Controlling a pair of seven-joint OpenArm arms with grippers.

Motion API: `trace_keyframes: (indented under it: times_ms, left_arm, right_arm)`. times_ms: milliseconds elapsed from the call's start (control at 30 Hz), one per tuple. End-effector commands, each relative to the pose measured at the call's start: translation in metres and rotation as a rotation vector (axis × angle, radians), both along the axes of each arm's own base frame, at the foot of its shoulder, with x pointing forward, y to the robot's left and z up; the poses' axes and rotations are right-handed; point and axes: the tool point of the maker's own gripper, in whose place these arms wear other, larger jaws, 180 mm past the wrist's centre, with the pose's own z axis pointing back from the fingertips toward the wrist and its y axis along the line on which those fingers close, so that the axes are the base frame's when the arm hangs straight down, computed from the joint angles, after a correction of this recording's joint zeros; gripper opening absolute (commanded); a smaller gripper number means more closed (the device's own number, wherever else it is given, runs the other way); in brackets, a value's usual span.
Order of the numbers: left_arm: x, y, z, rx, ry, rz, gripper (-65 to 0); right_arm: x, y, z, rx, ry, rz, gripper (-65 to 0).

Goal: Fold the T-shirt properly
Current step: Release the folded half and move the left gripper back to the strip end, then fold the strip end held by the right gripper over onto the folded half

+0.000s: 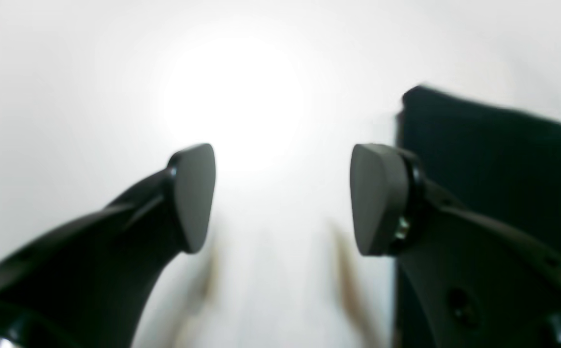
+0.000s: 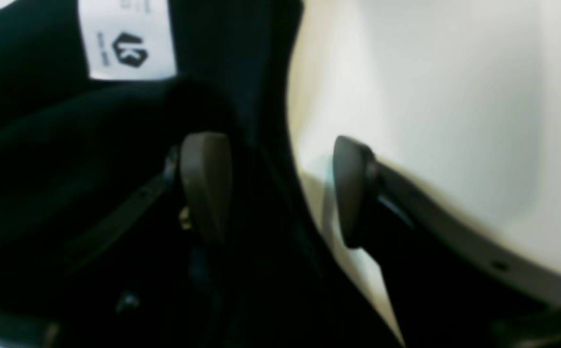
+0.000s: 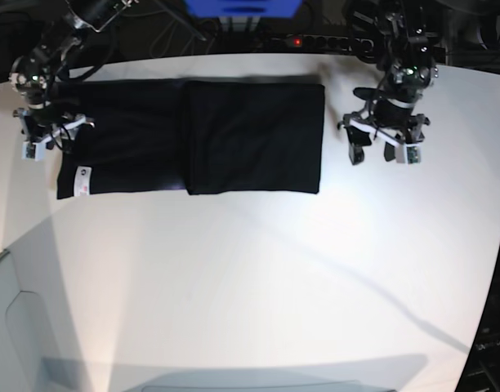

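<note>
The T-shirt [image 3: 193, 137] lies flat along the far side of the tabletop [image 3: 258, 278] as a long black band, one end doubled over so a thicker panel sits toward the middle; a further fold is likely needed. The right gripper [image 2: 280, 188] straddles the shirt's edge near the label [image 2: 126, 41], spread wide and clamping nothing. The left gripper [image 1: 282, 198] hangs just beside the opposite edge, equally wide and empty, probably clear of the cloth on purpose.

Both grippers black — left gripper [image 1: 282, 198], right gripper [image 2: 270, 188]; grey rounded pads [image 1: 374, 198], screws.
</note>
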Motion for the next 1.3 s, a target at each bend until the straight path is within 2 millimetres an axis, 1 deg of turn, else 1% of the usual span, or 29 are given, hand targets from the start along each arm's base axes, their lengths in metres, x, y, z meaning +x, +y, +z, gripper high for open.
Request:
trace_keyframes:
  times_ms: [0,100,167,233,333,367,433,467,600,667,733,800,900,967,1100,1133,1200,1267]
  left_arm:
    - [0.006,0.000,0.010,0.003,-0.042,-0.004,-22.9]
    - [0.004,0.001,0.004,-0.001,-0.028,-0.001,-22.9]
    - [0.001,0.001,-0.003,-0.008,-0.008,0.003,-22.9]
    - [-0.001,0.001,-0.011,-0.016,0.010,0.011,-22.9]
    - [0.000,-0.004,-0.020,-0.033,0.032,0.004,-22.9]
    - [-0.001,-0.007,-0.025,-0.039,0.046,-0.002,-22.9]
    - [-0.002,-0.015,-0.030,-0.050,0.056,-0.019,-22.9]
    - [-0.002,-0.020,-0.031,-0.055,0.058,-0.032,-22.9]
    - [-0.001,-0.039,-0.033,-0.074,0.062,-0.076,-22.9]
    - [0.001,-0.047,-0.033,-0.081,0.059,-0.096,-22.9]
    - [0.003,-0.052,-0.035,-0.088,0.063,-0.104,-22.9]
    - [0.000,-0.055,-0.042,-0.095,0.083,-0.109,-22.9]
    - [0.002,-0.057,-0.045,-0.098,0.090,-0.113,-22.9]
    - [0.003,-0.059,-0.046,-0.109,0.092,-0.105,-22.9]
    - [0.003,-0.061,-0.049,-0.120,0.099,-0.097,-22.9]
    - [0.003,-0.063,-0.049,-0.122,0.100,-0.100,-22.9]
    - [0.009,-0.064,-0.046,-0.124,0.086,-0.103,-22.9]
    - [0.014,-0.069,-0.043,-0.139,0.073,-0.097,-22.9]
  right_arm:
    - [-0.003,-0.004,-0.003,-0.004,0.027,-0.004,-30.6]
    - [-0.006,0.001,-0.016,0.032,0.051,-0.007,-31.9]
    - [-0.008,0.003,-0.022,0.046,0.063,-0.008,-36.8]
    - [-0.008,0.003,-0.022,0.047,0.064,-0.008,-44.7]
    - [-0.007,0.005,-0.021,0.046,0.059,-0.002,-61.1]
    - [-0.004,0.009,-0.021,0.047,0.058,0.013,-65.0]
    - [0.002,0.019,-0.021,0.050,0.053,0.048,-65.0]
    - [0.004,0.018,-0.016,0.037,0.042,0.054,-65.0]
    - [0.017,0.016,0.010,-0.018,-0.014,0.068,-65.0]
    - [0.022,0.021,0.023,-0.032,-0.051,0.069,-65.0]
    - [0.026,0.023,0.036,-0.054,-0.082,0.070,-65.0]
    - [0.032,0.030,0.048,-0.069,-0.111,0.090,-65.0]
    - [0.036,0.041,0.064,-0.100,-0.145,0.130,-65.0]
    - [0.042,0.054,0.076,-0.097,-0.185,0.171,-65.0]
    - [0.043,0.087,0.102,-0.081,-0.261,0.266,-65.0]
    - [0.041,0.096,0.106,-0.080,-0.270,0.291,-65.0]
    - [0.040,0.119,0.111,-0.061,-0.285,0.354,-65.0]
    - [0.038,0.140,0.111,-0.034,-0.287,0.409,-65.0]
